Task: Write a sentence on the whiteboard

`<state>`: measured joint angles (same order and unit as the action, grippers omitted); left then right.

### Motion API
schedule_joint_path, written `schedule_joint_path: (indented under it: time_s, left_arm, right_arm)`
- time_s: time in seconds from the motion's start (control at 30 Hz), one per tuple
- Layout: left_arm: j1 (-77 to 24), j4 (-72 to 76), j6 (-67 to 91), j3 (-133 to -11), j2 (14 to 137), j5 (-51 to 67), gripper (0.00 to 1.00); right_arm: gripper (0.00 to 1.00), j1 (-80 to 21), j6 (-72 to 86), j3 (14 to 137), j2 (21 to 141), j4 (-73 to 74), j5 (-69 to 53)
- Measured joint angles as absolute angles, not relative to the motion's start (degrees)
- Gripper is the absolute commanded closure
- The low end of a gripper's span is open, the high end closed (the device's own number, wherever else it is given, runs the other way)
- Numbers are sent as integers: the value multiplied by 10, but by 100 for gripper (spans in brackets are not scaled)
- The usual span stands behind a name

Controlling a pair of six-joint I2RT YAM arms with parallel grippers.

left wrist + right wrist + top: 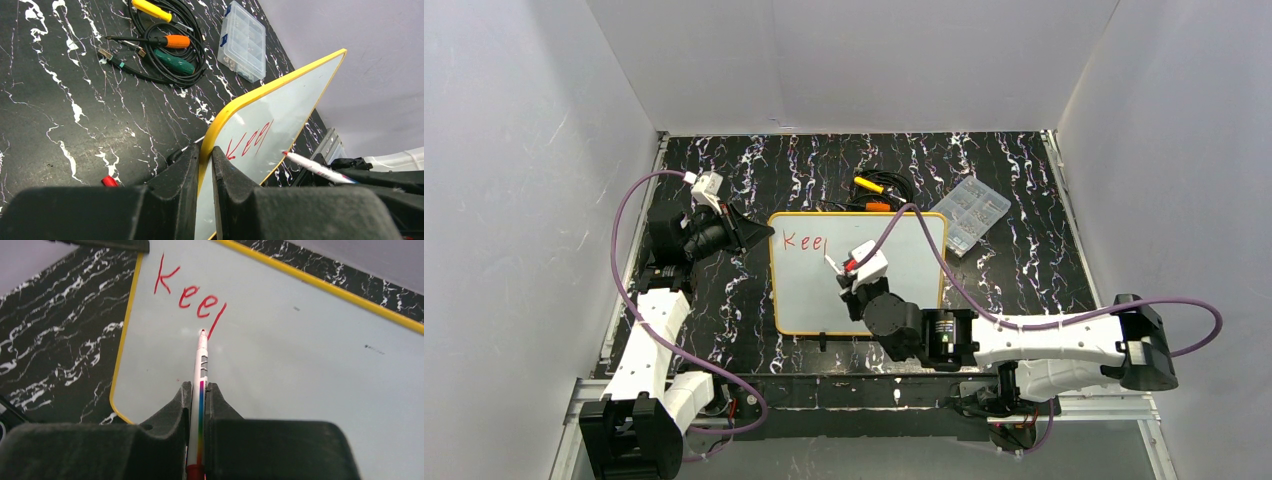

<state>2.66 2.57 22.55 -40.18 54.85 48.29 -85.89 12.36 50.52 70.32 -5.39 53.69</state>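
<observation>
Whiteboard (809,295) at centre of black marbled worktop (1024,270) in top view, yellow-orange rim all round. Clamped at its 9-10 o'clock edge by left gripper (746,232). In left wrist view, fingers (227,170) pinched tight on the yellow rim, 1 each side of the board, no gap.

Sentence (804,241) unfinished, in the board's 10 o'clock corner: red "Kee" plus 1 slanted downstroke.

Right gripper (844,270) over the board's middle, closed narrow on a marker (201,360): white barrel, rainbow stripe, red end at the bottom of the right wrist view. Marker pointing toward 11 o'clock in top view. Tip at the board surface just beside the downstroke's lower end, at its 8 o'clock in the wrist view. Actual contact too close to call.

Off the board:
- clear plastic box (972,210) at the 2 o'clock corner, right against it; touching or not, cannot tell
- 3 screwdrivers (172,41) (yellow, orange, green handles) lying on a coiled black cable (197,55) at 12 o'clock, near the top rim
- small red item (109,181) on the worktop beside the left gripper, too little visible to identify
</observation>
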Motion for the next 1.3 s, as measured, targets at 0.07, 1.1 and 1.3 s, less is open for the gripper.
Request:
schedule_joint_path:
  time_s: [0.07, 1.1, 1.3]
  left_arm:
    - [27, 26, 225, -402, 548, 483, 100]
    - [26, 25, 225, -402, 549, 481, 100]
    - [26, 25, 225, -402, 549, 481, 100]
  right_arm:
    - [99, -859, 111, 506, 698, -76, 549]
    - [99, -820, 48, 512, 749, -145, 566]
    - [99, -818, 74, 511, 729, -110, 568]
